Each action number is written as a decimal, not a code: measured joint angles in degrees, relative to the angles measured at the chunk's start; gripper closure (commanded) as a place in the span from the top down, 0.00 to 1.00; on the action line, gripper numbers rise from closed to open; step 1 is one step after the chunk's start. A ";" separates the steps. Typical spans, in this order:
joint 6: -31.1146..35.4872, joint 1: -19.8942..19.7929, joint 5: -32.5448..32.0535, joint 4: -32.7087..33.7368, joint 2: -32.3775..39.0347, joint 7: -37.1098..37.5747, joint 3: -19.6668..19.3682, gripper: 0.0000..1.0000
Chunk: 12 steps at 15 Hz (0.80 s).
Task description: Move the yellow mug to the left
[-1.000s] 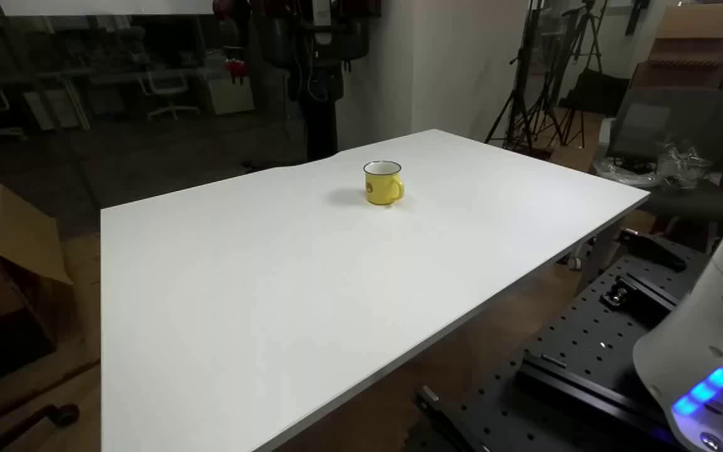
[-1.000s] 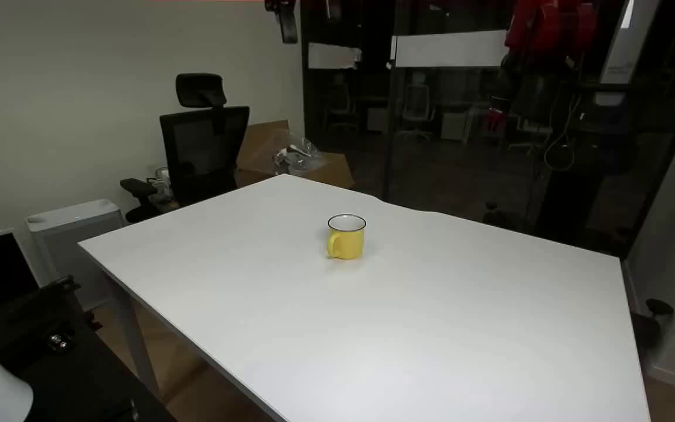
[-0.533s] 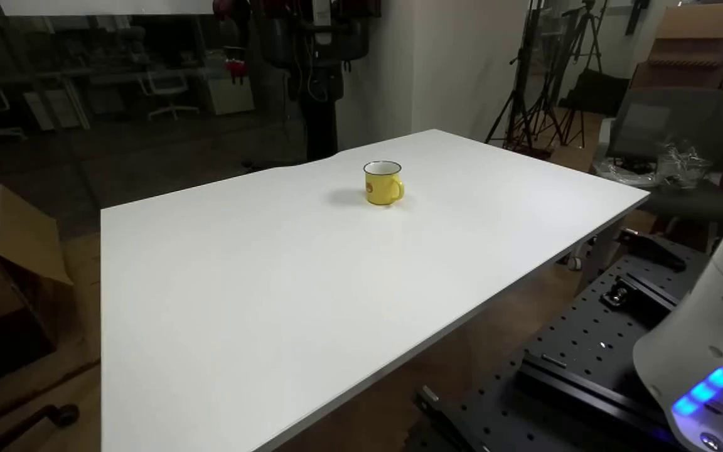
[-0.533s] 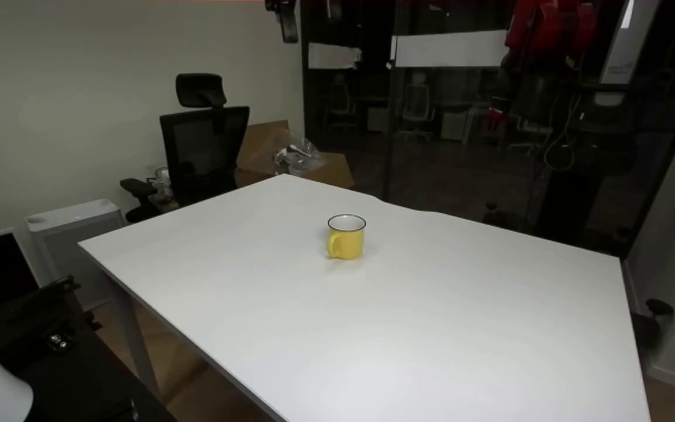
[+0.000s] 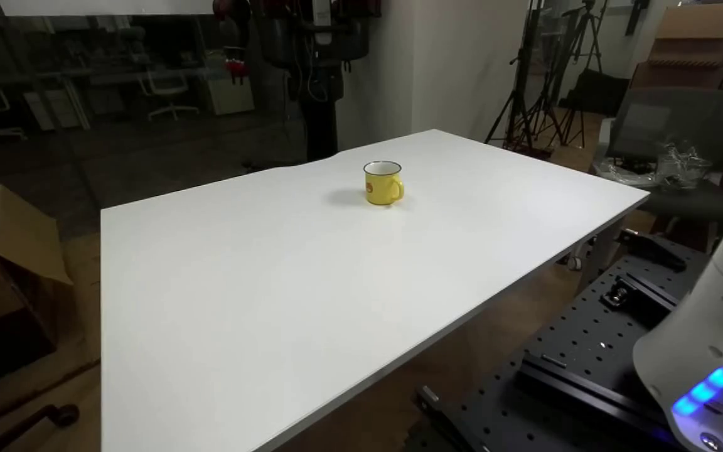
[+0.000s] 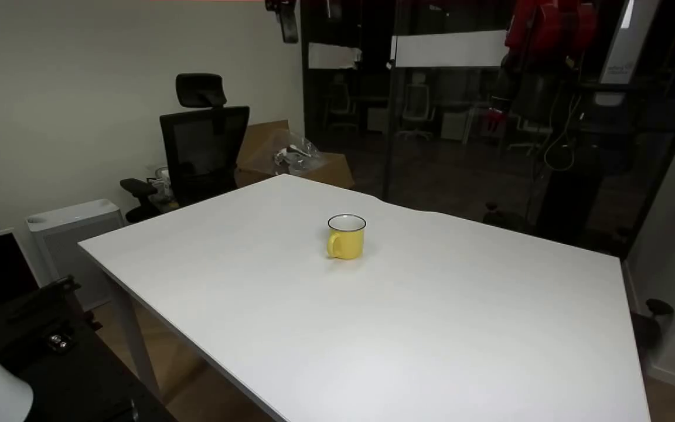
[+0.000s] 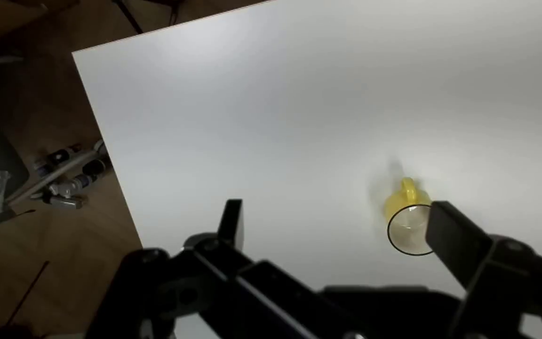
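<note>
White tabletop (image 5: 261, 301) spans an exterior view, a long stretch of it running toward the lower left from the upright yellow mug (image 5: 381, 188), which stands well inside every edge. A cardboard box (image 5: 29, 232) sits beyond the left edge; my arm's base (image 5: 688, 339), showing blue lights (image 5: 706, 390), rises at right over a perforated black plate (image 5: 562, 333). In an exterior view, a black office chair (image 6: 204, 146) stands beyond the upper left edge, and the mug's handle (image 6: 330, 245) points left. In the wrist view, two table edges meet at upper left; my gripper (image 7: 334, 219) has its jaws spread apart, and the finger (image 7: 457, 240) at right covers part of the mug, yellow with a pale interior and thin dark rim. They do not touch.
</note>
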 measured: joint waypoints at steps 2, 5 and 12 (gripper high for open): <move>0.00 0.09 0.00 -0.02 0.02 0.00 -0.07 1.00; 4.96 0.38 0.48 -0.16 0.78 0.00 -0.71 1.00; 15.69 2.40 15.39 6.10 15.08 -16.61 -5.60 1.00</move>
